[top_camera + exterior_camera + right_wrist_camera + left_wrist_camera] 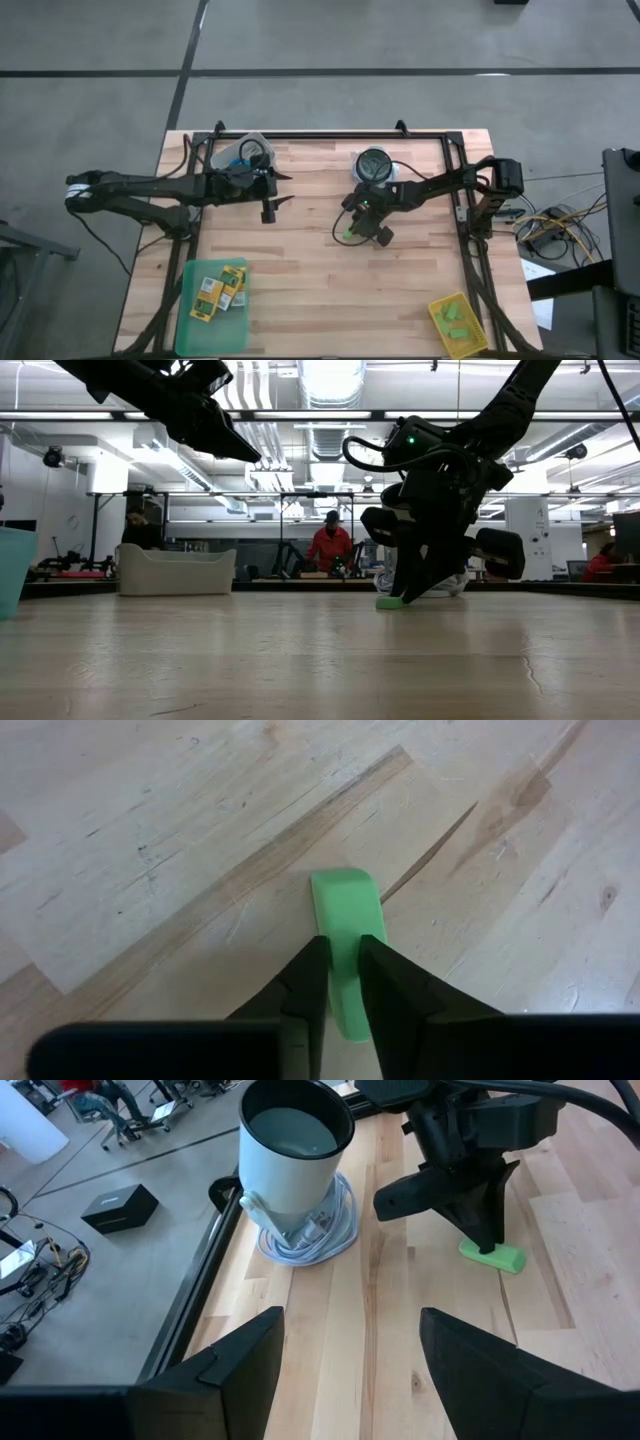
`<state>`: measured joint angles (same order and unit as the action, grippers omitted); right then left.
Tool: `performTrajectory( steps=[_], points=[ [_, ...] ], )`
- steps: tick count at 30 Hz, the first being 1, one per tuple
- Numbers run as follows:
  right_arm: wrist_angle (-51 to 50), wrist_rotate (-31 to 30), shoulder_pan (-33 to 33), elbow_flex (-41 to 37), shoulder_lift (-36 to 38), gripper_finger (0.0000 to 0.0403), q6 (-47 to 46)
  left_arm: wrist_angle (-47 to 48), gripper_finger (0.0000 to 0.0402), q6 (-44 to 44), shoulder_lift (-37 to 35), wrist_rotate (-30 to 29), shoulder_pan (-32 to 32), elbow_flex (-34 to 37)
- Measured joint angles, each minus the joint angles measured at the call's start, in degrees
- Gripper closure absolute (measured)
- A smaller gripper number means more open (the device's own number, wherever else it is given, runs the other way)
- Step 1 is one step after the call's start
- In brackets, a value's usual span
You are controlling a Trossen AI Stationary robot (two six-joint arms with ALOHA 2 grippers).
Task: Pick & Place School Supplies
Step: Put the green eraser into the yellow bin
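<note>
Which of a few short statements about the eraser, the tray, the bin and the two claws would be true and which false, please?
1. The right claw is closed on the green eraser at the table's middle. True.
2. The left claw holds a crayon box. False: it is open and empty, raised above the table.
3. The crayon boxes lie in the green tray. True.
4. The yellow bin is empty. False: green blocks lie in it.
5. The eraser is lifted high. False: it rests on the table.
</note>
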<state>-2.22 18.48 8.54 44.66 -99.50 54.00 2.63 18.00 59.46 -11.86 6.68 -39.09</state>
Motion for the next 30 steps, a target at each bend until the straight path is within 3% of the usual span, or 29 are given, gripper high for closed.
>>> performTrajectory(
  steps=[14, 30],
  points=[
    [0.5, 0.7, 0.0, 0.0, -0.1, 0.0265, 0.0, 0.0, 0.0161, 0.0, 0.0, 0.0, 0.0, 0.0],
    [1.6, 1.2, 0.0, 0.0, -0.1, 0.0239, -1.3, 0.0, 0.0161, 0.0, 0.0, 0.0, 0.0, 0.0]
  ],
)
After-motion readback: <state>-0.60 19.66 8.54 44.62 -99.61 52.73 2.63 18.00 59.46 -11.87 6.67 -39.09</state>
